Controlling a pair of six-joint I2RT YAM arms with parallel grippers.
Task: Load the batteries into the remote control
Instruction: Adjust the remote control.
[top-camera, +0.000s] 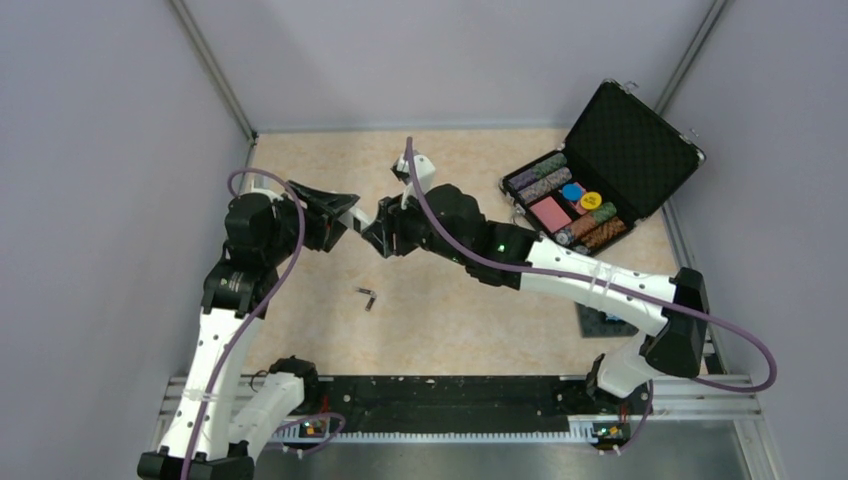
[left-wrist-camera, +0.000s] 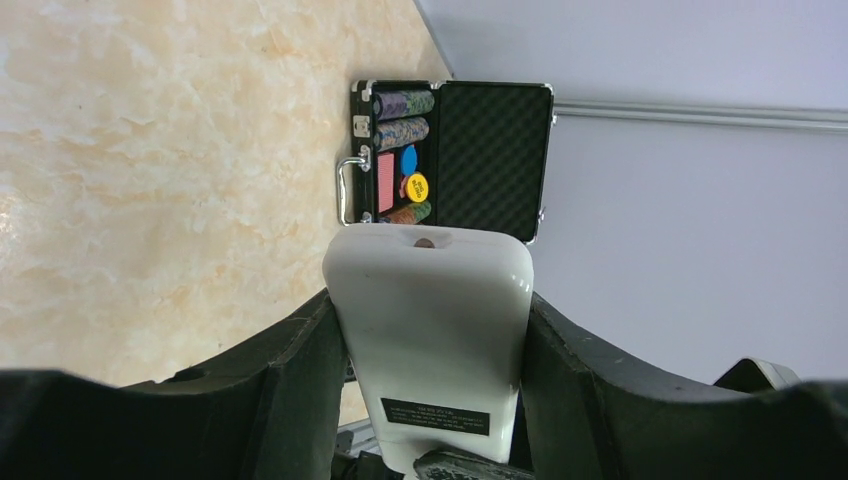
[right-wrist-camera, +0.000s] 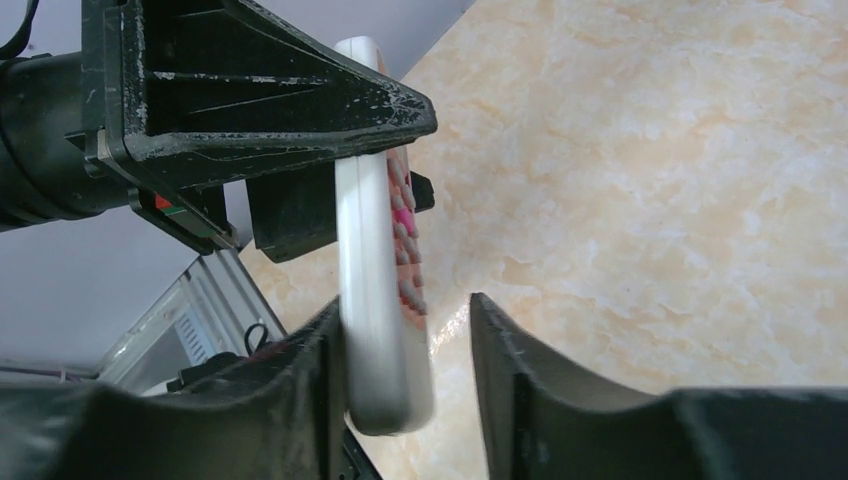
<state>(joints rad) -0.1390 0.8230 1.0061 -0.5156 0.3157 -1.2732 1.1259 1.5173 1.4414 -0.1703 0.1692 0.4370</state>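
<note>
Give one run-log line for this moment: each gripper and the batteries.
left gripper: shut on remote control | right gripper: open around remote control | batteries: on table, not loaded

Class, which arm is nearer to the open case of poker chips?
Right. The right arm stretches past just beside the case; the left arm stands on the opposite side of the table, well away from it.

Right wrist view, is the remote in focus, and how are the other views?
Right wrist: the remote control is soft, its red button side smeared, the tabletop behind sharper. Left wrist: its white back is crisp, the label too small to read. Top external: even light, the batteries are tiny specks.
</note>
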